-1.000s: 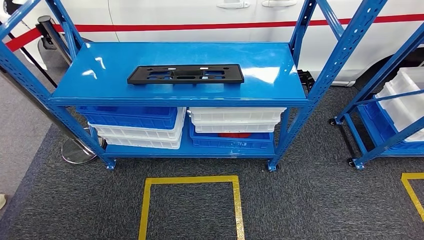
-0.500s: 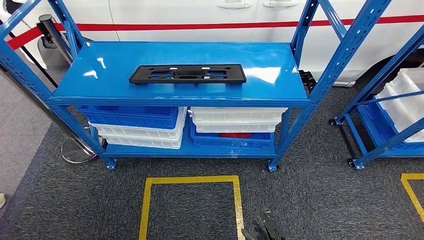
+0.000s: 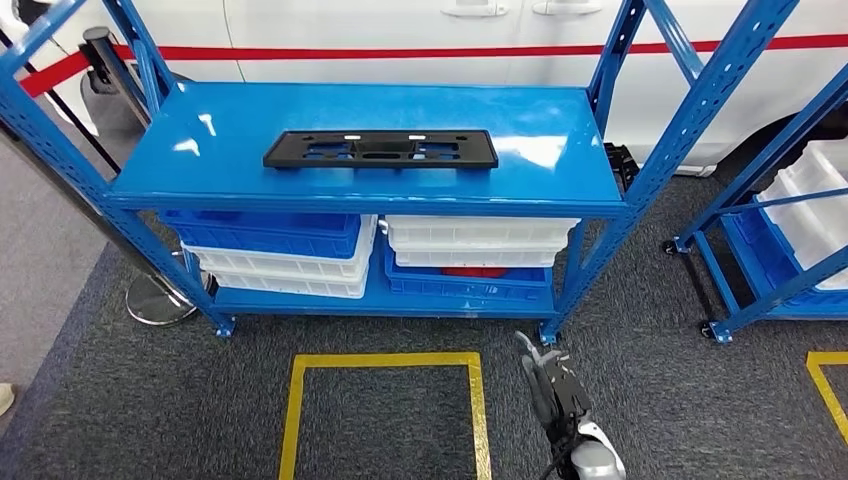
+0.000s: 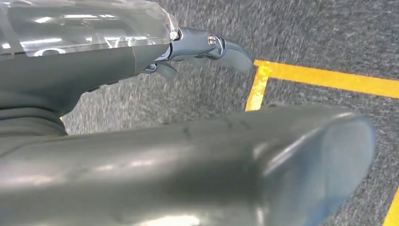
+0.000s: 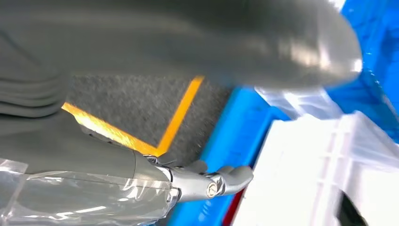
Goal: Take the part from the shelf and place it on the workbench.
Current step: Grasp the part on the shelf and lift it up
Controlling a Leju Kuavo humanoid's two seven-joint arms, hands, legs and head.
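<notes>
Reaching is the step I judge in hand: my right robot hand (image 3: 548,385) rises over the carpet in front of the shelf (image 3: 560,185), fingers extended and holding nothing. My left robot hand (image 4: 207,47) hangs empty too, fingers apart. The black part (image 3: 380,149) lies flat on the top shelf, untouched. Next I need a long reach up and over its edge.

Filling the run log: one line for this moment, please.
phase: reach | part: flat on shelf, untouched | right hand: empty | left hand: empty
</notes>
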